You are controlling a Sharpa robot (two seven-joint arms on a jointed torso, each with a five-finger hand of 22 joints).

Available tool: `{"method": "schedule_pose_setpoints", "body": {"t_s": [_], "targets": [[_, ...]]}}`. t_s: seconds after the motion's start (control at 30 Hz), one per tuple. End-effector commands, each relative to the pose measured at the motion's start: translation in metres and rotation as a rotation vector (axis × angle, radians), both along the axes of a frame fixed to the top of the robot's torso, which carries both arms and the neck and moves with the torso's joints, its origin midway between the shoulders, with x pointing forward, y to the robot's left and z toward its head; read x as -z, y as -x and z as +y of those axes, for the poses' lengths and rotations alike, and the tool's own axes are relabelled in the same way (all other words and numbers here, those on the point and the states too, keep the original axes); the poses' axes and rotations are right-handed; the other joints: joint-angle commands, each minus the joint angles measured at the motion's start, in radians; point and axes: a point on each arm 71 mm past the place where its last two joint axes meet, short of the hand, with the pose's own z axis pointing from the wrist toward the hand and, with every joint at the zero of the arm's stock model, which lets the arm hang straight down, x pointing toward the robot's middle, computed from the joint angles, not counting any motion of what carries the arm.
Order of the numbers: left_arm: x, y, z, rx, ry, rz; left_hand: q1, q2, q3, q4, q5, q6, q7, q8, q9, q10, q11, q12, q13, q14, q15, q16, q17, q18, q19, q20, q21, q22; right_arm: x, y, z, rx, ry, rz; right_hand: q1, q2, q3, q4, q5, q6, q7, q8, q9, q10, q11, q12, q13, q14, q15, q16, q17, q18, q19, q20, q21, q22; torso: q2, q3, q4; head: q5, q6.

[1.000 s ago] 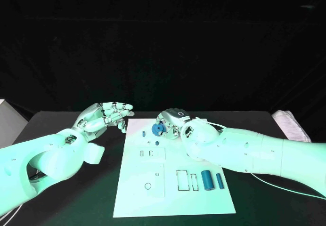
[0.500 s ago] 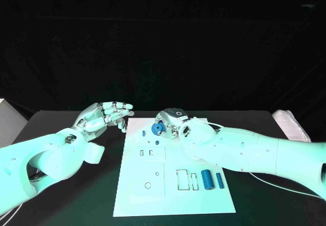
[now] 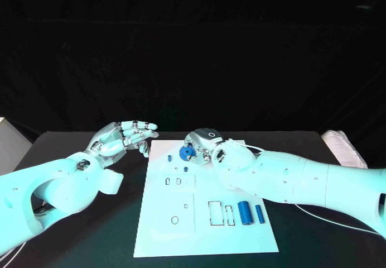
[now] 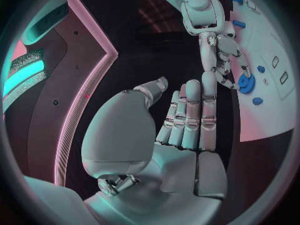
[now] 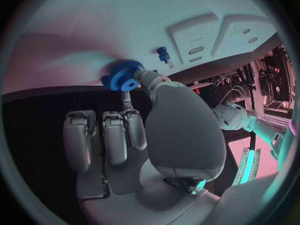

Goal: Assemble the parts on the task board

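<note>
Head view has the silver right hand [image 3: 207, 146] at the far end of the flat white task board [image 3: 205, 237], pinching a small round blue toothed gear [image 3: 187, 152] just above the plate, while the silver left hand [image 3: 125, 139] hovers off the board's left edge, fingers loosely curled on nothing (two blue cylinders [image 3: 250, 213] lie at the near right). Left wrist view shows that gear [image 4: 245, 83] held only at fingertips, so it could tilt and slip. Right wrist view shows the gear [image 5: 125, 76] near a small blue peg [image 5: 164, 53]; misalignment there could jam it.
</note>
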Motion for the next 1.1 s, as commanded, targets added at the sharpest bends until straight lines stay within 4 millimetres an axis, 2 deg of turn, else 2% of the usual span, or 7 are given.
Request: {"method": "schedule_pose_setpoints", "body": {"t_s": [0.03, 0.17, 0.3, 0.33, 0.4, 0.53, 1.1], "targets": [[0.0, 0.001, -0.002, 0.022, 0.004, -0.003, -0.002, 0.003, -0.005, 0.001, 0.0, -0.005, -0.001, 0.004, 0.001, -0.007, 0.002, 0.004, 0.001, -0.005, 0.0, 0.005, 0.001, 0.015, -0.006, 0.0, 0.004, 0.002, -0.001, 0.0, 0.0, -0.002, 0.007, -0.009, -0.013, -0.004, 0.003, -0.001, -0.003, -0.009, 0.001, -0.007, 0.0, 0.005, 0.005, -0.007, 0.158, 0.097, 0.002, 0.005, 0.219, -0.013, 0.074, 0.002, -0.001, 0.204, 0.0, 0.0007, 0.0002, -0.001, -0.002], [0.0, 0.001, -0.002, 0.022, 0.004, -0.003, -0.002, 0.003, -0.005, 0.001, 0.0, -0.005, -0.001, 0.004, 0.001, -0.007, 0.002, 0.004, 0.001, -0.005, 0.0, 0.005, 0.001, 0.015, -0.006, 0.0, 0.004, 0.002, -0.001, 0.0, -0.001, -0.005, 0.0, -0.008, -0.033, -0.012, -0.001, -0.001, -0.013, -0.027, 0.007, -0.017, -0.005, -0.005, 0.011, -0.017, 0.15, 0.097, 0.007, 0.005, 0.219, -0.013, 0.073, 0.006, -0.002, 0.203, 0.0, 0.001, -0.0006, 0.0, -0.002], [0.0, 0.001, -0.002, 0.023, 0.004, -0.003, -0.002, 0.003, -0.005, 0.001, 0.0, -0.005, -0.001, 0.004, 0.001, -0.007, 0.002, 0.004, 0.001, -0.005, 0.0, 0.005, 0.001, 0.015, -0.006, 0.0, 0.004, 0.002, 0.0, 0.0, -0.001, -0.011, -0.01, 0.006, -0.075, -0.018, -0.05, 0.005, -0.073, -0.081, 0.022, -0.054, -0.026, -0.021, 0.025, -0.034, 0.136, 0.098, 0.02, 0.007, 0.223, -0.012, 0.072, 0.019, -0.005, 0.201, 0.0, 0.0006, -0.0006, 0.0, -0.002], [0.0, 0.001, -0.002, 0.023, 0.004, -0.003, -0.002, 0.003, -0.005, 0.001, 0.0, -0.005, -0.001, 0.004, 0.001, -0.007, 0.002, 0.004, 0.001, -0.005, 0.0, 0.005, 0.001, 0.015, -0.006, 0.0, 0.004, 0.002, 0.0, 0.0, -0.001, -0.012, -0.013, 0.011, -0.086, -0.015, -0.084, 0.012, -0.073, -0.094, 0.025, -0.063, -0.032, -0.024, 0.029, -0.038, 0.133, 0.098, 0.023, 0.007, 0.224, -0.012, 0.072, 0.022, -0.005, 0.201, 0.0, 0.0006, -0.0006, 0.0, -0.002], [0.0, 0.001, -0.002, 0.022, 0.004, -0.003, -0.002, 0.003, -0.005, 0.001, 0.0, -0.005, -0.001, 0.004, 0.001, -0.007, 0.002, 0.004, 0.001, -0.005, 0.0, 0.005, 0.001, 0.015, -0.006, 0.0, 0.004, 0.002, 0.001, -0.001, -0.002, -0.012, -0.017, 0.021, -0.073, 0.027, -0.244, 0.051, -0.094, -0.093, 0.03, -0.075, -0.047, -0.027, 0.033, -0.04, 0.131, 0.099, 0.029, 0.008, 0.226, -0.012, 0.072, 0.028, -0.007, 0.201, 0.0, 0.0009, -0.0003, 0.0, -0.003], [0.0, 0.001, -0.001, 0.021, 0.003, -0.003, -0.002, 0.003, -0.005, 0.001, 0.0, -0.005, -0.001, 0.004, 0.001, -0.007, 0.002, 0.004, 0.001, -0.005, 0.0, 0.005, 0.001, 0.015, -0.006, 0.0, 0.004, 0.002, 0.002, -0.001, -0.004, -0.008, -0.025, 0.042, -0.065, 0.044, -0.33, 0.107, -0.114, -0.086, 0.031, -0.08, -0.057, -0.027, 0.036, -0.04, 0.131, 0.099, 0.03, 0.01, 0.23, -0.012, 0.073, 0.03, -0.005, 0.203, 0.001, 0.0005, -0.0002, -0.001, -0.004], [-0.001, 0.002, 0.0, 0.018, 0.001, -0.004, 0.0, 0.006, -0.008, 0.0, 0.0, -0.009, -0.001, 0.01, 0.009, -0.017, 0.003, 0.017, 0.007, -0.009, 0.0, 0.007, 0.0, 0.015, -0.012, 0.001, 0.011, 0.004, 0.006, -0.001, -0.016, 0.003, -0.029, 0.08, -0.06, 0.086, -0.307, 0.104, -0.066, -0.042, 0.015, -0.057, -0.059, -0.01, 0.021, -0.023, 0.145, 0.101, 0.018, 0.012, 0.236, -0.014, 0.076, 0.02, 0.0, 0.21, 0.0, 0.0009, -0.001, -0.007, -0.009]]}}
